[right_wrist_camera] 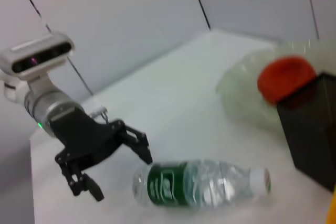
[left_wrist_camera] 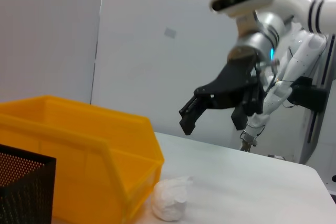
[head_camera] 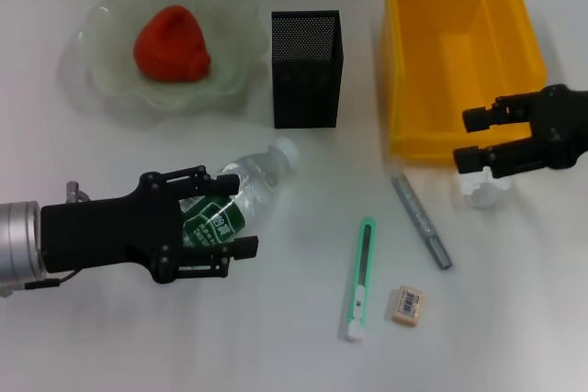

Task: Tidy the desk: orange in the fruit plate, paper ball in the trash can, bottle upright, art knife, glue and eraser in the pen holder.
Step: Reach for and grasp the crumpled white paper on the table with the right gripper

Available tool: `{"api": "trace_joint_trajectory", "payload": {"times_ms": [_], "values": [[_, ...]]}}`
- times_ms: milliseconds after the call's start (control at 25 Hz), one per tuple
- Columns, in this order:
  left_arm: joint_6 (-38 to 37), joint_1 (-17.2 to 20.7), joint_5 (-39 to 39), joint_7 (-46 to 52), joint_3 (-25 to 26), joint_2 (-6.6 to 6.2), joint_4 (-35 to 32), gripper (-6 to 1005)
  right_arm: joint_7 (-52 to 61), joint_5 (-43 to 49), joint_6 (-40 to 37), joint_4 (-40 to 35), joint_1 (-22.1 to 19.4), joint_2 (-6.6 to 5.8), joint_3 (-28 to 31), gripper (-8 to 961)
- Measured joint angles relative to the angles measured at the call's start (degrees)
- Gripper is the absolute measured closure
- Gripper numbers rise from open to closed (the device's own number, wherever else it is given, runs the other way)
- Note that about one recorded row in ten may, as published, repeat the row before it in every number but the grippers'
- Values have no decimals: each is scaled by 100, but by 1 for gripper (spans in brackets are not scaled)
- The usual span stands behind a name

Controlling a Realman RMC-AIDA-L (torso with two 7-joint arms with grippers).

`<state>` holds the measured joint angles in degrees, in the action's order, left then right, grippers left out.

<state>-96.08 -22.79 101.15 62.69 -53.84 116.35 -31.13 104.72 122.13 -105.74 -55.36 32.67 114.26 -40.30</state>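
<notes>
— Eraser (head_camera: pixel 409 305) nearest us, lying flat on the white desk (head_camera: pixel 276 337), with the green art knife (head_camera: pixel 360 279) just beside it and the grey glue stick (head_camera: pixel 422 222) a bit further back, right?

— Yes, all three loose on the desk. Then the bottle (head_camera: pixel 241 197), still on its side, cap pointing toward the pen holder (head_camera: pixel 307 68).

— And the left gripper (head_camera: pixel 234 218)?

— Fingers spread wide, above the bottle's green label, not closed on it.

— Right gripper (head_camera: pixel 470 140)?

— Also open, holding nothing, hovering over the paper ball (left_wrist_camera: pixel 169 199), which sits on the desk just against the yellow trash can's (head_camera: pixel 413 89) front wall.

— Farther back?

— The black mesh pen holder stands upright between the trash can and the fruit plate (head_camera: pixel 101 34). The orange (head_camera: pixel 172 44) lies in the pale green plate at the far left.
</notes>
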Motion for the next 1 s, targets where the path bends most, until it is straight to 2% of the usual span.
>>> {"api": "trace_joint_trajectory", "payload": {"times_ms": [120,160,280,440,640,720,760,800,1000], "values": [[33,-7,-19,-20,0,2,0,190,808,544,-203,-371,325,-71,-101,127],[39,-14,-30,-24,7,2,-1,190,1320,1034,-204,-560,531,-94,-346,127],[46,-28,-32,-24,20,2,-2,190,1670,1397,-189,-653,674,-100,-555,127],[73,-52,-37,-27,83,2,-7,190,2262,2115,-105,-794,919,-62,-1011,127],[85,-62,-41,-29,95,2,-29,190,2604,2500,19,-861,995,-12,-1356,126],[101,-62,-43,-30,95,2,-34,190,2701,2669,123,-874,1001,50,-1472,126],[119,-62,-43,-29,94,2,-38,190,2739,2905,271,-890,1001,165,-1534,126],[119,-62,-43,-29,94,2,-38,190,2739,2905,271,-890,1001,165,-1534,126],[128,-60,-44,-29,92,2,-42,190,2768,3519,625,-1057,971,470,-1610,126]]}}
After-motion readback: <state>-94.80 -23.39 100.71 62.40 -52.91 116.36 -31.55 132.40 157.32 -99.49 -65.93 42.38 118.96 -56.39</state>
